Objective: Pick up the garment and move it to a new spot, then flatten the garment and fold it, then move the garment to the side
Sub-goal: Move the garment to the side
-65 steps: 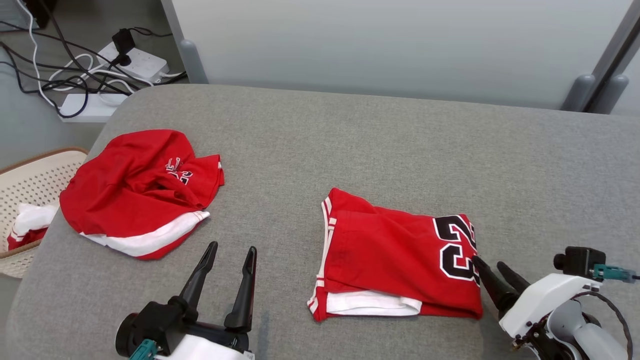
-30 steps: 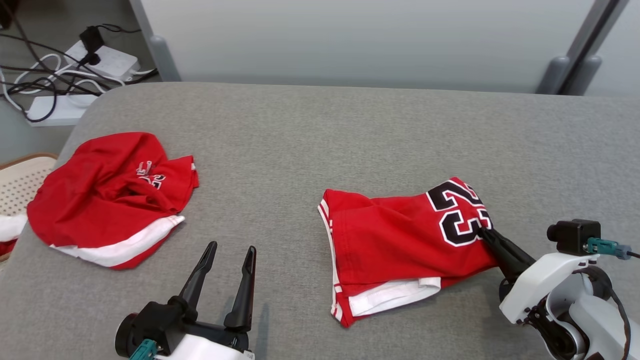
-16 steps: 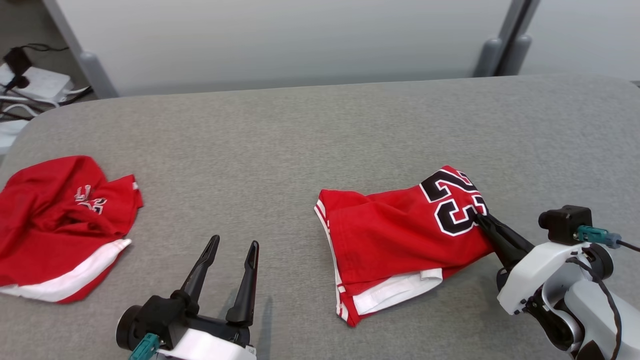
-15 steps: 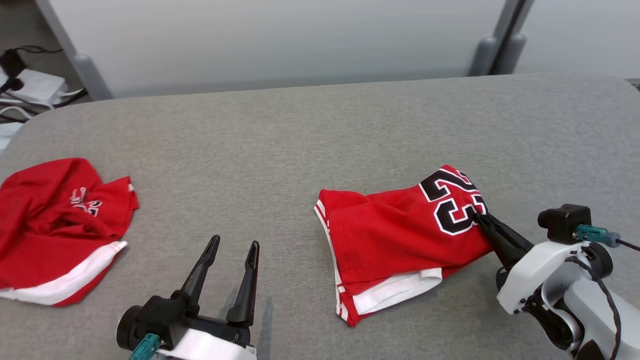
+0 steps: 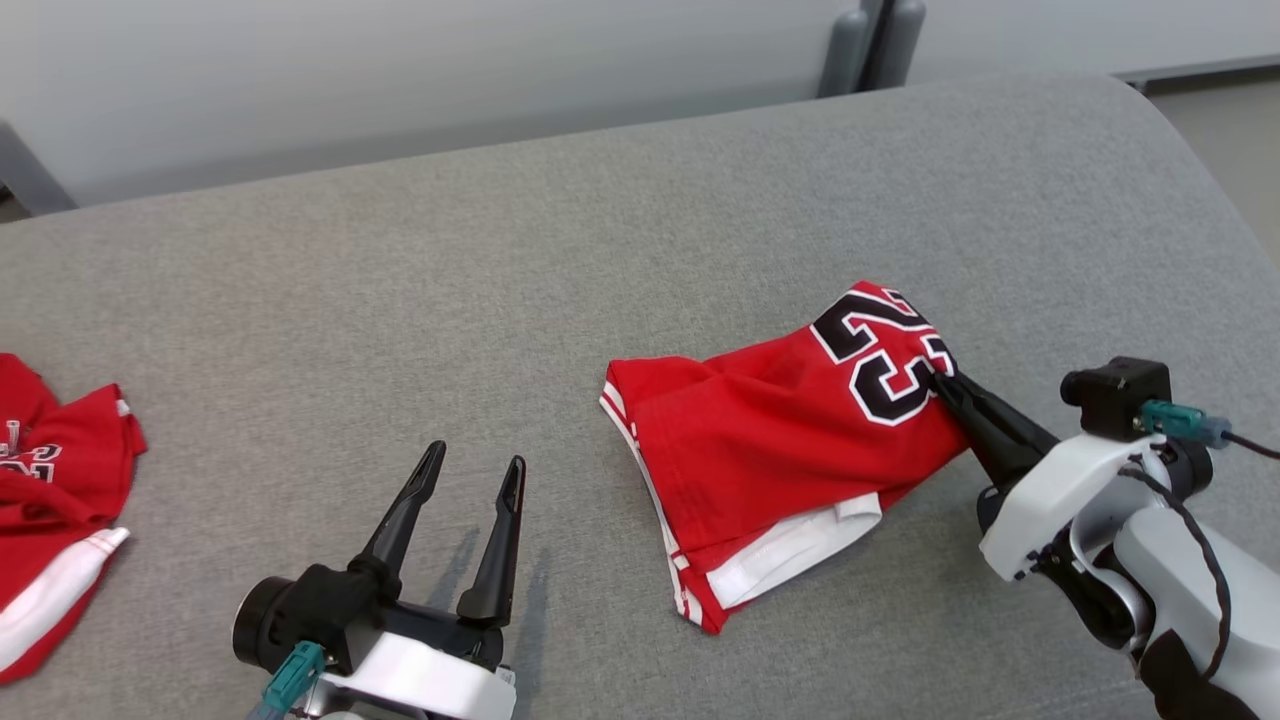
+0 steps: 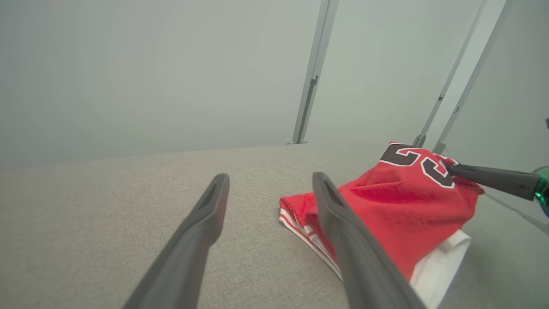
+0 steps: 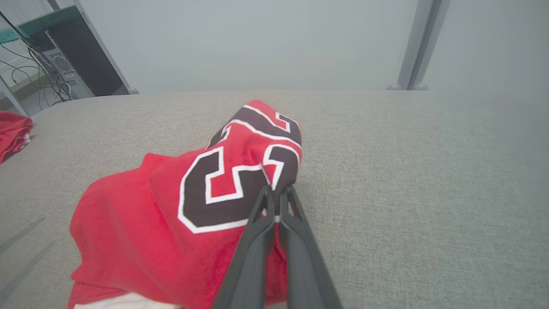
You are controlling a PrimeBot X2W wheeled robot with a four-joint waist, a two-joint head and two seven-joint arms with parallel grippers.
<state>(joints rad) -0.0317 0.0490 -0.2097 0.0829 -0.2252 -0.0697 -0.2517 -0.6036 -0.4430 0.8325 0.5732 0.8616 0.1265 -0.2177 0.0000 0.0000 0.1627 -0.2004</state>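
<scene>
The folded red garment (image 5: 790, 450) with a black "23" and white trim lies on the grey table (image 5: 560, 250), right of centre. My right gripper (image 5: 942, 380) is shut on its right edge at the number, lifting that corner a little; the right wrist view shows the closed fingers pinching the garment (image 7: 206, 201) at the gripper tips (image 7: 277, 190). My left gripper (image 5: 472, 466) stands open at the lower left, apart from the cloth and holding nothing. In the left wrist view the garment lies to the right (image 6: 399, 214), with the right gripper (image 6: 450, 168) at its far corner.
A second red garment (image 5: 50, 500) with a white band lies crumpled at the table's left edge. The table's rounded right edge (image 5: 1200, 180) is close to my right arm. A pale wall and grey posts (image 5: 870, 40) stand behind the table.
The head camera has swung to the right, so everything slid left in view. My right gripper has dragged the garment's numbered corner rightward and away from me. The left gripper stayed open.
</scene>
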